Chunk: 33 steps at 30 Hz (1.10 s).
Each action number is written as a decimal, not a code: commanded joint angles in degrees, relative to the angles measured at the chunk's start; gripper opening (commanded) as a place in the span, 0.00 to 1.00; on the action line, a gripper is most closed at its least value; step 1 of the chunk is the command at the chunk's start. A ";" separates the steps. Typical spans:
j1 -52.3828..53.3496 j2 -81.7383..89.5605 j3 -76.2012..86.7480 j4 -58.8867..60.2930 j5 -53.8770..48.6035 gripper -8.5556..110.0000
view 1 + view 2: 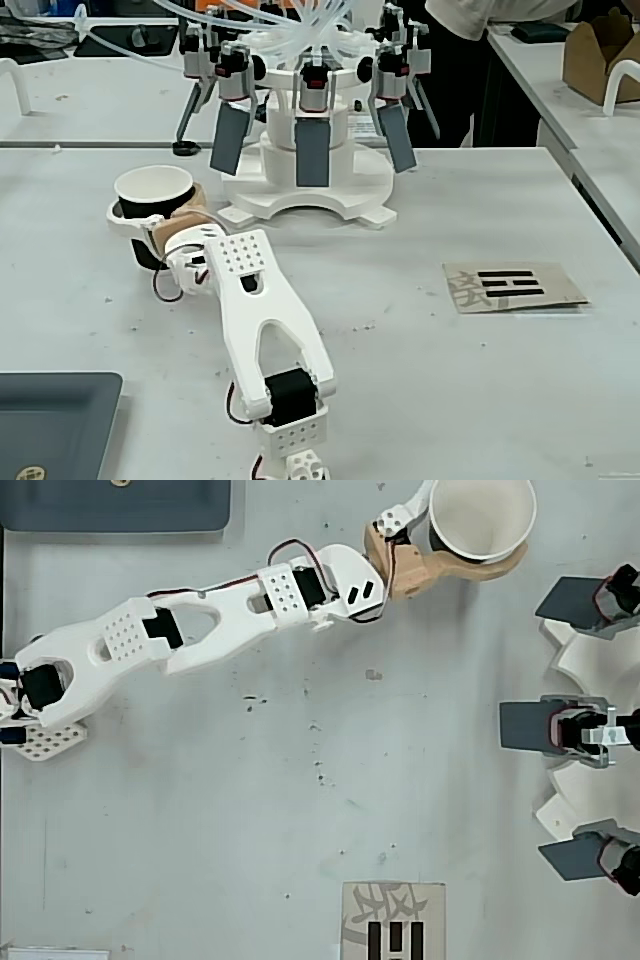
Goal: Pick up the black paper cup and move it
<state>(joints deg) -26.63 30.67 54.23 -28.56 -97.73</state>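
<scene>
The black paper cup stands upright at the left of the table in the fixed view, its white inside facing up and black wall showing below the rim. From above it sits at the top right. My gripper reaches out to it and encloses it. One white finger presses one side and a tan finger wraps the other. Both fingers appear to touch the cup wall. The cup's base is partly hidden behind the wrist.
A white fixture with several grey paddles stands just behind the cup. A dark grey tray lies near the arm's base. A cardboard card with black marks lies on the table. A person stands behind.
</scene>
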 commanded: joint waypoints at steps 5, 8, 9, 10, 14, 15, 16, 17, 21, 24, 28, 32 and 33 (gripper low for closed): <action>0.53 4.66 -2.99 -0.79 0.53 0.23; 0.53 4.83 -2.90 -0.53 0.62 0.20; 0.53 5.01 -2.90 -0.44 0.62 0.19; 0.53 5.10 -2.90 -0.35 0.62 0.19; 0.62 5.80 -2.72 -0.53 0.44 0.16; 0.62 6.06 -2.64 -0.53 0.44 0.15; 0.79 6.50 -2.37 -0.44 0.26 0.15; 0.88 7.12 -1.67 -0.44 0.26 0.15; 1.76 11.07 3.25 -0.79 -0.09 0.14; 2.46 14.68 7.82 -1.85 -0.44 0.14; 3.16 19.51 13.89 -3.16 -0.70 0.14; 3.43 24.35 21.09 -5.62 -1.32 0.14; 3.43 25.58 23.03 -6.24 -1.58 0.14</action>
<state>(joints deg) -23.82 48.87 75.06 -32.52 -98.70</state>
